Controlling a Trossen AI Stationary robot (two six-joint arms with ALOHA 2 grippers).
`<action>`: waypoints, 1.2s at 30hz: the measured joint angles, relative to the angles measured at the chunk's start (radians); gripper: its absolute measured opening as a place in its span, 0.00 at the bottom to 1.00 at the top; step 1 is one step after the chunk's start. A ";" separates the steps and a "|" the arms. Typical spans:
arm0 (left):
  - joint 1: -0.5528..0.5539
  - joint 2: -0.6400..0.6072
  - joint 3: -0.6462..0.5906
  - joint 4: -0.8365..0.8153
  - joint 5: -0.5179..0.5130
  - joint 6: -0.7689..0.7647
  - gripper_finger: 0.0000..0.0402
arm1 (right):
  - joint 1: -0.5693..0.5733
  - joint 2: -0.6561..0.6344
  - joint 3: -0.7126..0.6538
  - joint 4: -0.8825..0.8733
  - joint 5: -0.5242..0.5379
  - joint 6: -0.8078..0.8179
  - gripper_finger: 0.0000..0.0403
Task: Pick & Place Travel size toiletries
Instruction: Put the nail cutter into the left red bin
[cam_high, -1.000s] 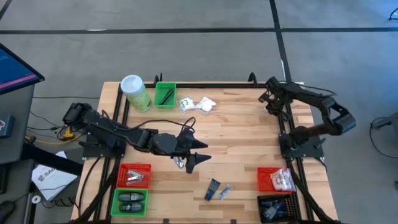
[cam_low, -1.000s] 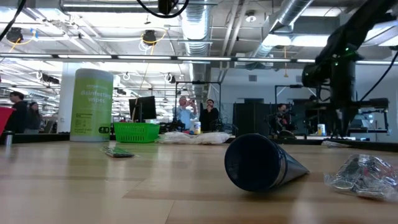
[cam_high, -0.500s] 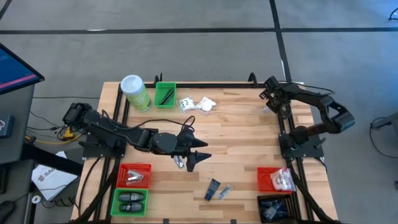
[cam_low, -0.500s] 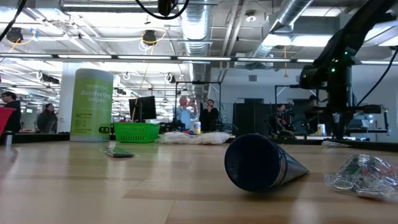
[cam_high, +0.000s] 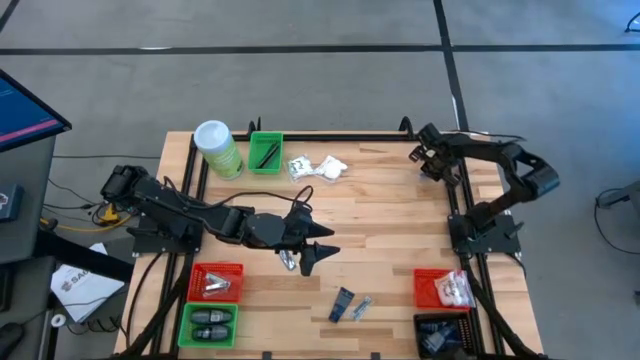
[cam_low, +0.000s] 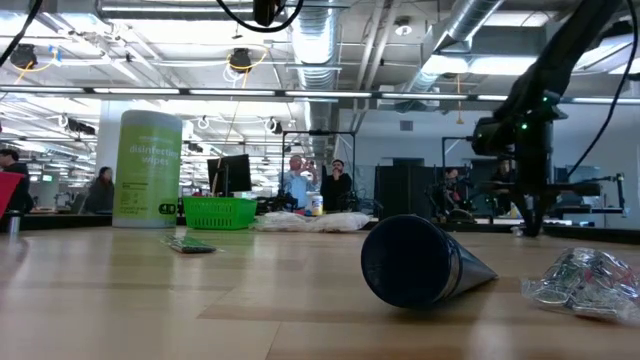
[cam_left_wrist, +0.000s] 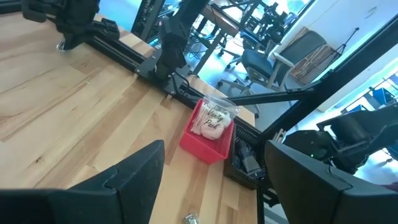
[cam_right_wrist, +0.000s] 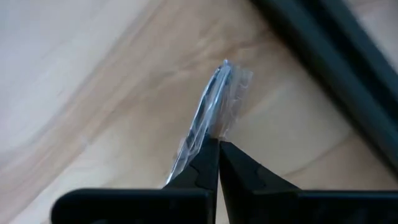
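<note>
While our right gripper (cam_right_wrist: 217, 144) hangs over the table's far right edge, its shut fingers are empty, just above a thin clear, silvery packet (cam_right_wrist: 208, 112), perhaps a sachet. Our left gripper (cam_high: 312, 249) hovers above mid-table with its fingers partly open, holding nothing, a crinkled silvery packet (cam_high: 289, 260) below it on the light wooden table (cam_high: 380, 210).

This is a large open robotics lab or industrial workshop. Bare silver ventilation ducts (cam_low: 330, 40) and pipes run under an unfinished ceiling hung with strip lights, above a grey concrete floor (cam_high: 320, 70). People (cam_low: 335, 185) stand among dark equipment racks and monitors far behind. The light butcher-block wooden table (cam_high: 380, 210) sits in a black metal frame, with cables trailing beside it.
</note>
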 joint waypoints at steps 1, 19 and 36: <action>0.000 0.000 0.000 0.000 0.000 0.000 0.68 | 0.005 0.003 0.000 0.011 -0.005 -0.007 0.02; 0.013 0.000 0.000 0.000 -0.005 0.021 0.68 | 0.161 0.006 -0.003 0.064 -0.161 -0.305 0.02; 0.010 0.000 0.000 0.001 -0.002 0.016 0.68 | 0.448 -0.028 -0.010 -0.022 -0.303 -0.655 0.02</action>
